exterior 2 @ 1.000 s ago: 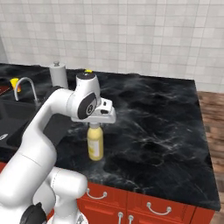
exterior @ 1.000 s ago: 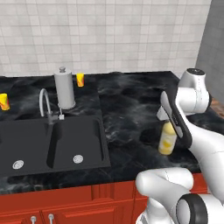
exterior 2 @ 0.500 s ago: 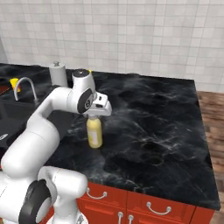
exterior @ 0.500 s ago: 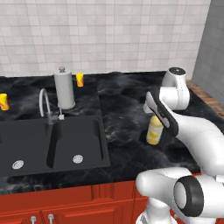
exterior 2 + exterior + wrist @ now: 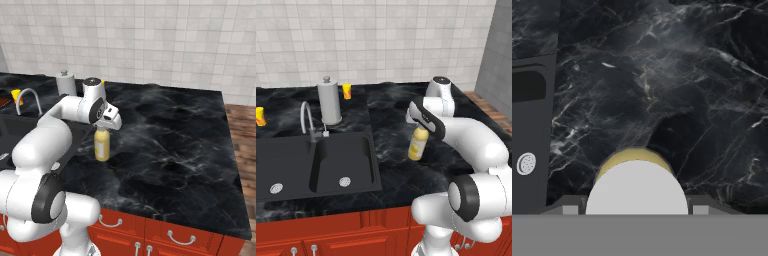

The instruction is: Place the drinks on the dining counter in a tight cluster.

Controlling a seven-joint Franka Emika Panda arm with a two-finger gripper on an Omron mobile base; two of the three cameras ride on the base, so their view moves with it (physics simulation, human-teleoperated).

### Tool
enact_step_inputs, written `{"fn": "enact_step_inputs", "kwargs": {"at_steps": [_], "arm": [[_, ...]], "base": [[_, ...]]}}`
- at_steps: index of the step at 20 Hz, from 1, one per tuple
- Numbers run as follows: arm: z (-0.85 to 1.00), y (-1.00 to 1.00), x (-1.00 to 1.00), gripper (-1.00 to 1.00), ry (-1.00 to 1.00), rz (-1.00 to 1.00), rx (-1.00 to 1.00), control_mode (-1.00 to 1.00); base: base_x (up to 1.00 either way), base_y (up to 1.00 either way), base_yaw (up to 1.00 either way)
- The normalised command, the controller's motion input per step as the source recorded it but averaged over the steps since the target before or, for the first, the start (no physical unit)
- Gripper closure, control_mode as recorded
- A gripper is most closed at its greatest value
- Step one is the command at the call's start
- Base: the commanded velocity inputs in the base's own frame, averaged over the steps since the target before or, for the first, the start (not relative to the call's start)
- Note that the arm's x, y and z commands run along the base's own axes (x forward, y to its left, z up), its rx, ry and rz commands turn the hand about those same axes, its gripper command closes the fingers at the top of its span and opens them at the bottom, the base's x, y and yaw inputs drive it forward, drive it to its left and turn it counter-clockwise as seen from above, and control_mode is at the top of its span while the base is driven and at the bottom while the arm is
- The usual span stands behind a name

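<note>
Yellow bottle w/ pale grey cap: plain cylindrical body, narrower at the shoulder, upright. Gripper is clamped on its top from above, one finger each side of the cap. Bottle is over the dining counter, black w/ white veins, just right of the inset sink; whether its base touches the top is unclear.
</note>
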Motion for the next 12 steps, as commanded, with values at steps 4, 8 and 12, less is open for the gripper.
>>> {"fn": "enact_step_inputs", "kwargs": {"at_steps": [4,8,12], "arm": [[-0.29,0.19,0.21,1.0,0.0,-0.11,0.19,-1.0],[-0.29,0.19,0.16,1.0,0.0,-0.11,0.04,-1.0],[-0.25,0.21,0.2,1.0,0.0,-0.11,0.0,-1.0]], "base": [[0.0,0.0,0.0],[0.0,0.0,0.0],[0.0,0.0,0.0]]}}
